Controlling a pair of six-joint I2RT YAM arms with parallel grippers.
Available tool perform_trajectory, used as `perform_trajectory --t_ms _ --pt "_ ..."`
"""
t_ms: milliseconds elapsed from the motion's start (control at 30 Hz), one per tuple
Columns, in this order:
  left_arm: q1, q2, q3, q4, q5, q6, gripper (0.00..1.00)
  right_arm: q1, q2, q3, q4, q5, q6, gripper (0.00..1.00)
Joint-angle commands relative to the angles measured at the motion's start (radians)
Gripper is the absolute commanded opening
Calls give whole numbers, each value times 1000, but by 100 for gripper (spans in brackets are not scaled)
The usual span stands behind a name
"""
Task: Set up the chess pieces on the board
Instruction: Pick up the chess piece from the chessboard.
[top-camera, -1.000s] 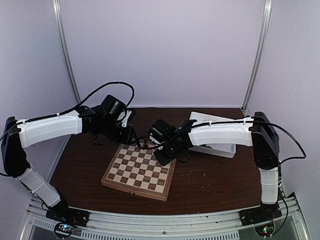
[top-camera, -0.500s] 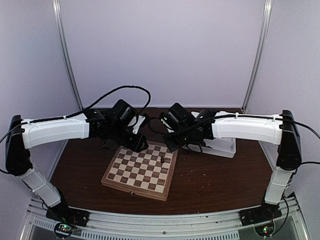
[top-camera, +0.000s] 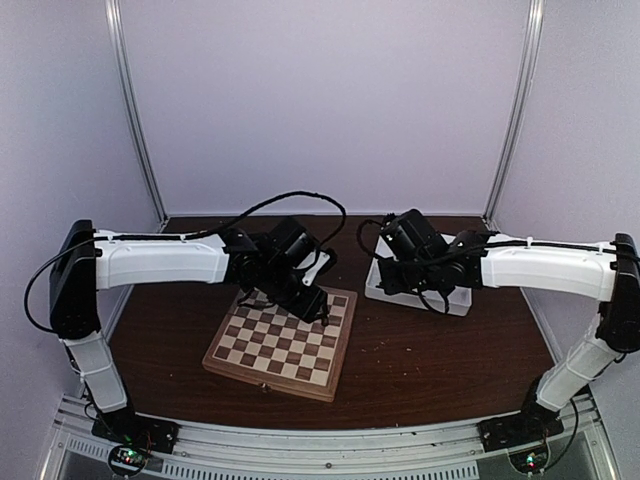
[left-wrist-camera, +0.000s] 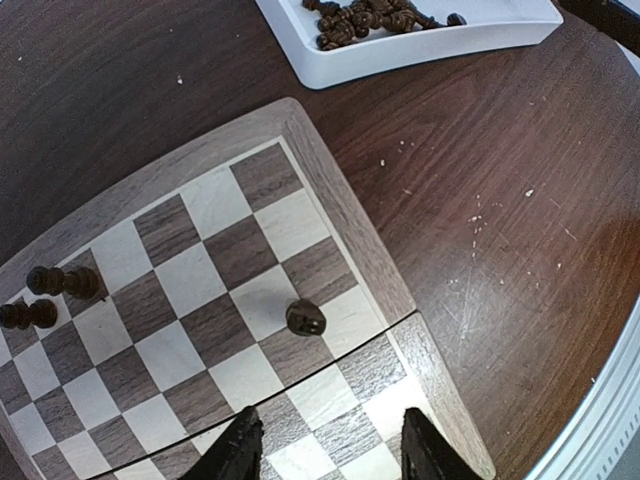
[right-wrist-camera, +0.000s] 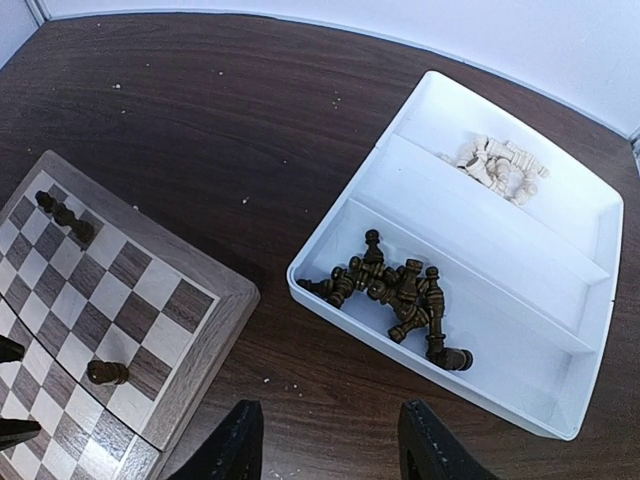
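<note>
Tray (right-wrist-camera: 480, 250): white, rectangular, split into three long compartments, sitting flat on the table's far right.
Table (top-camera: 430, 360): dark brown wood grain, and there's glare on it near the edge.
Specks (left-wrist-camera: 475, 215): pale crumbs scattered across the tabletop.
Walls (top-camera: 330, 100): plain pale lilac panels.
Posts (top-camera: 135, 110): slim metal uprights at the back corners.
Rail (top-camera: 330, 462): metal strip along the near edge.

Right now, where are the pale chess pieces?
Right wrist view, upper right: the pale pieces lie heaped in the far compartment of the white tray, two compartments beyond the dark pieces.
</note>
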Motion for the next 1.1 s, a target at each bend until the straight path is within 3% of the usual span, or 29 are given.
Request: perform_trajectory --t_ms 0,400,767,1067 --pt "-7 48 70 4 8 11 48 -10 -46 -36 53 31 37 49" --pt "-19 194 220 -111 -81 11 45 -19 -88 -79 71 32 43 48" --pt "-19 256 250 -124 -98 11 42 -28 -136 -105 72 46 39 47" --pt "-20 274 259 -126 -97 19 34 -30 -125 -112 64 47 47 47"
